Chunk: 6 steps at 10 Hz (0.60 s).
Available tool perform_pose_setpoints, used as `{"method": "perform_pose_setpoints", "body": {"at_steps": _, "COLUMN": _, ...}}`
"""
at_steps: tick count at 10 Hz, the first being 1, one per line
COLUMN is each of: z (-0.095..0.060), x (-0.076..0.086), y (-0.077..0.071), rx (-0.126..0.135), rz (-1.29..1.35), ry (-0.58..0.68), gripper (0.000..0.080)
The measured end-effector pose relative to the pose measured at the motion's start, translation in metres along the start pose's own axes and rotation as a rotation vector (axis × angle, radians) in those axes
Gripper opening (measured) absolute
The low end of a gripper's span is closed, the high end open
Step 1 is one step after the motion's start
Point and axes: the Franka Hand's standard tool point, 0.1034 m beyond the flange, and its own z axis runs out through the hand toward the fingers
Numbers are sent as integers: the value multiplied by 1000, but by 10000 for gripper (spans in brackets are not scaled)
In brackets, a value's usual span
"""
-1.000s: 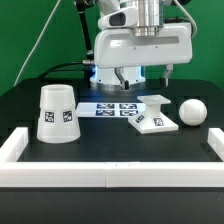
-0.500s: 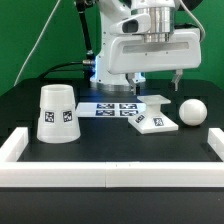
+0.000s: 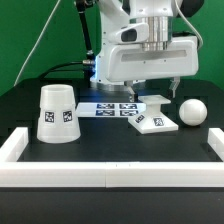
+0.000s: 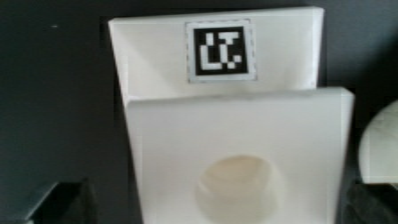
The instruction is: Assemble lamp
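Barely begun, judging by the layout. On the black worktop (image 3: 110, 142), three loose white parts, none joined:
- Shade (image 3: 55, 112) standing wide end down toward the exterior view's left, well apart from the rest.
- Base (image 3: 155, 118) lying flat toward the exterior view's right, just beside the marker board (image 3: 112, 108).
- Bulb (image 3: 192, 111) resting on the worktop just beside the base, on the side toward the exterior view's right; whether touching it, hard to tell.

Above the base, jaws spread wide, holding nothing, hanging clear of it.

From the wrist view, looking straight down on the base (image 4: 231, 120): square tag (image 4: 217, 47) on the sloping side of the wide foot, empty socket (image 4: 238, 185) in the raised step, a sliver of bulb (image 4: 381, 140) alongside.

Left to do, probably everything: seating the bulb in the socket, then setting the shade over it. White rail (image 3: 110, 172) along the near side of the worktop.
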Motion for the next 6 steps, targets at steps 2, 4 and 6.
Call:
{"method": "perform_pose_setpoints", "body": {"at_steps": 2, "z": 7, "x": -4, "y": 0, "rx": 1, "rz": 1, "ry": -10, "gripper": 699}}
{"method": "perform_pose_setpoints", "body": {"at_steps": 4, "z": 7, "x": -4, "y": 1, "rx": 1, "rz": 3, "ry": -10, "gripper": 614}}
{"method": "perform_pose_setpoints", "body": {"at_steps": 6, "z": 7, "x": -4, "y": 1, "rx": 2, "rz": 3, "ry": -11, "gripper": 534}}
